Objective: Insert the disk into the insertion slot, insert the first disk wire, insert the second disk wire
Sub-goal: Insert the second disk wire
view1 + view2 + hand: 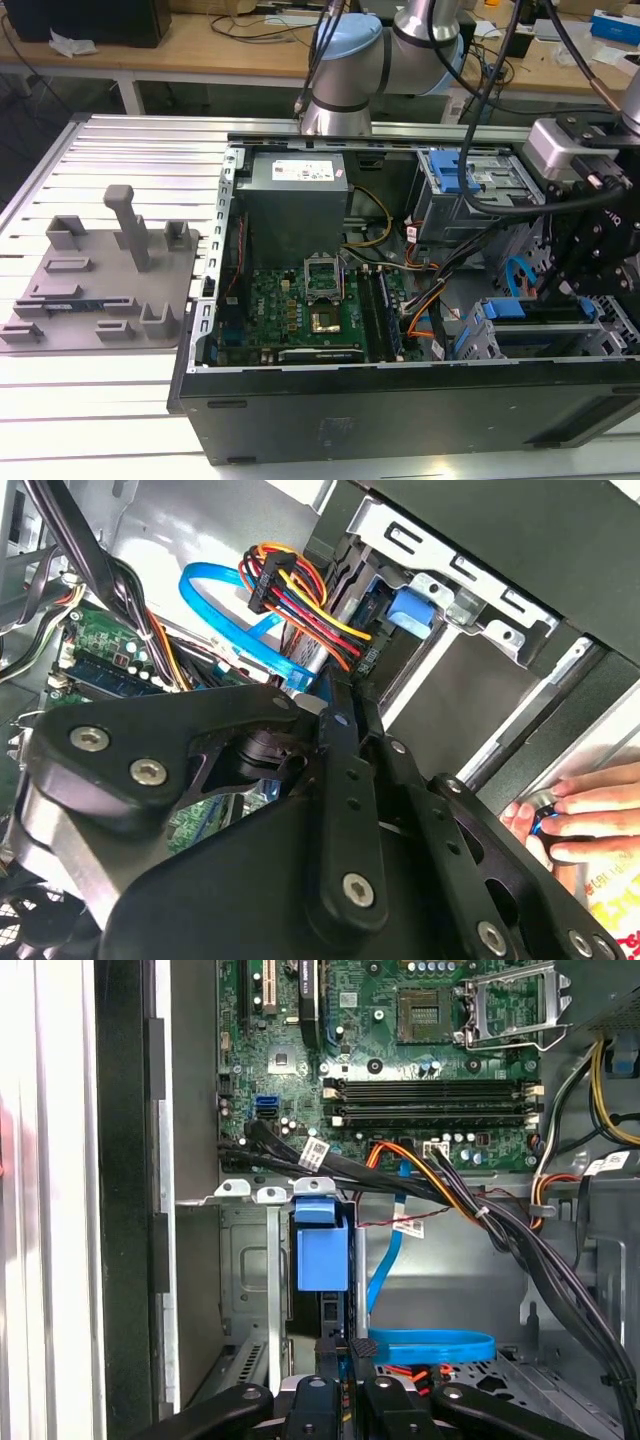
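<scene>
Exterior view: my gripper (585,265) low inside the computer case (400,410), at the drive bays.
Second wrist view: my fingers (345,780) pinched shut on a black connector; a person's hand (580,815) outside.
First wrist view: the disk (322,1260) seated in the insertion slot (250,1260). Wires, I judge, unfinished.

Inspection of print, as seen from my position: nothing legible. The power supply (297,195) carries a white label (300,171) with dark lines too fine to make out. In the first wrist view, small white tags (407,1225) sit on the cables (480,1210) ahead of my gripper (345,1348), their marks unreadable. The motherboard (300,1060) bears tiny white lettering, not decipherable. In the second wrist view, a packet (612,905) beside a person's hand (580,820) shows red print I cannot resolve
</scene>
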You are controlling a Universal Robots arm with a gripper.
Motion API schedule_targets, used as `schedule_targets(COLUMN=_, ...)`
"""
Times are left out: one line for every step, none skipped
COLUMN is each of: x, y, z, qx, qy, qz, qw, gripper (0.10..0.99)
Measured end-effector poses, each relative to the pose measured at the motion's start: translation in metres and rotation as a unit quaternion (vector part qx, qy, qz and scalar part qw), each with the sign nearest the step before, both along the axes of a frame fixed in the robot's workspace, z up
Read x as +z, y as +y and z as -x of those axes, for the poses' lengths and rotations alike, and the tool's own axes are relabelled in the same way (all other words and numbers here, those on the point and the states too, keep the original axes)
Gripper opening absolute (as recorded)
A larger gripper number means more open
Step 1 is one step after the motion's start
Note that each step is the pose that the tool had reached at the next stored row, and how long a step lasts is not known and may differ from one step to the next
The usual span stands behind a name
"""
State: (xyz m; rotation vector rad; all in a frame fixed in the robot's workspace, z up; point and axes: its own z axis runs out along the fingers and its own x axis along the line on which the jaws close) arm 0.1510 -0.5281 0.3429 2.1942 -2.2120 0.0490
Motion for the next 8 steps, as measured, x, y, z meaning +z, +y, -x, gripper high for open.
schedule_targets(x=-0.0004, y=0.0000, z=0.0000, qx=0.000, qy=0.0000, qz=0.0000, qw=1.0000, gripper=0.161)
schedule_targets(x=-0.0011, y=-0.0001, z=0.0000, qx=0.000, qy=0.0000, qz=0.0001, qw=1.0000, gripper=0.161)
schedule_targets(x=-0.0018, y=-0.0001, z=0.0000, qx=0.001, qy=0.0000, qz=0.0001, qw=1.0000, gripper=0.161)
schedule_targets(x=-0.0030, y=-0.0003, z=0.0000, qx=0.001, qy=0.0000, qz=0.0003, qw=1.0000, gripper=0.161)
schedule_targets(x=-0.0038, y=-0.0004, z=0.0000, qx=0.001, qy=0.0000, qz=0.0005, qw=1.0000, gripper=0.161)
schedule_targets(x=-0.0048, y=-0.0007, z=0.0002, qx=0.002, qy=0.0000, qz=0.0003, qw=1.0000, gripper=0.161)
schedule_targets(x=-0.0049, y=-0.0007, z=0.0002, qx=0.002, qy=0.0000, qz=-0.0005, qw=1.0000, gripper=0.161)
schedule_targets(x=-0.0039, y=-0.0007, z=0.0002, qx=0.002, qy=0.0000, qz=-0.0012, qw=1.0000, gripper=0.173)
